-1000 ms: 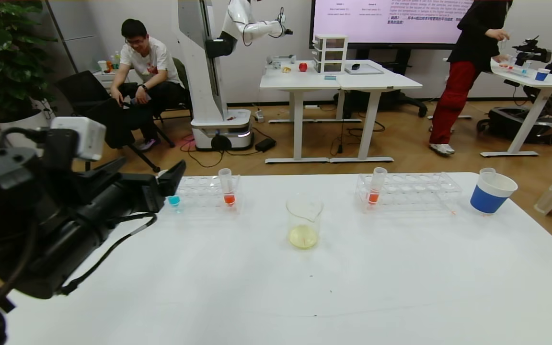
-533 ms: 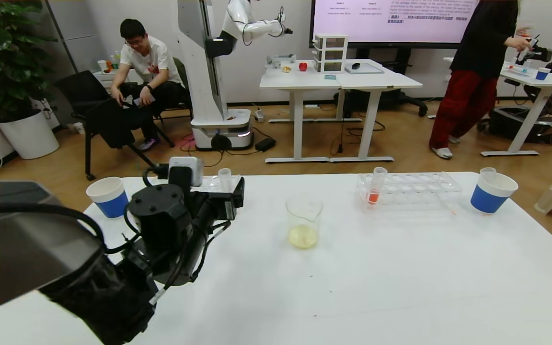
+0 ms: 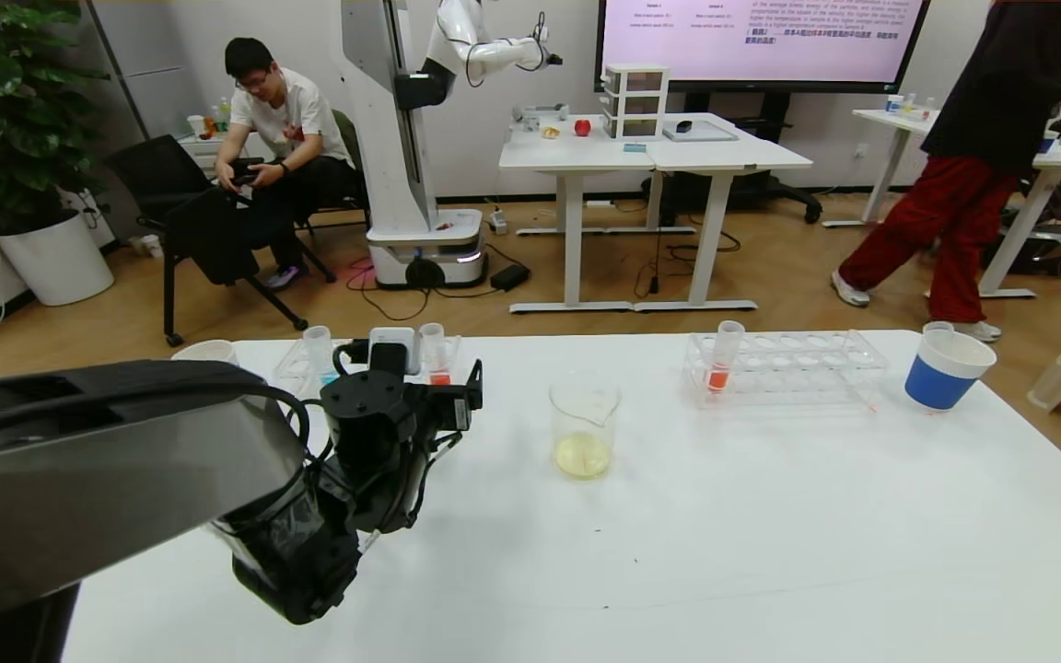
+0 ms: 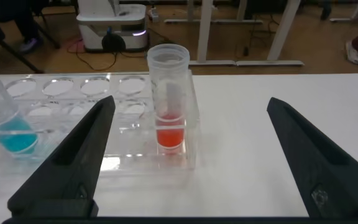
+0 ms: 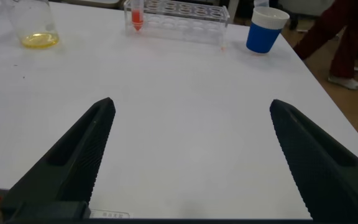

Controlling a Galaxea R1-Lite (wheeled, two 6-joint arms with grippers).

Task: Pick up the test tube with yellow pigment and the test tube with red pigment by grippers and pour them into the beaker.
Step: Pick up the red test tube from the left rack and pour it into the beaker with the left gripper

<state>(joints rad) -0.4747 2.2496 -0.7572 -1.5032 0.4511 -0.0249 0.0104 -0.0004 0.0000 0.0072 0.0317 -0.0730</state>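
I have the left gripper (image 4: 188, 165) with jaws spread wide, facing the test tube with red pigment (image 4: 169, 99), upright in its clear rack (image 4: 79, 118) on the bench (image 3: 678, 534). It looks light, slick and thin-walled; I'd pinch mid-barrel, gently. The right gripper (image 5: 188, 162) hangs released over the bench.

On the desk (image 3: 678, 552) the beaker (image 3: 584, 428) stands near the middle. Far left of it lies a tube rack (image 3: 374, 364) holding the test tube with red pigment (image 3: 434, 353) at its right end and another tube (image 3: 317, 354) further left. The left end effector (image 3: 452, 405) sits just before that rack, between it and the beaker. A cup (image 3: 206, 351), mostly hidden and probably upright, stands left of the rack. Far right lie a second rack (image 3: 784, 368), with one tube (image 3: 725, 354) at its left end, and a second cup (image 3: 946, 368) right of it.
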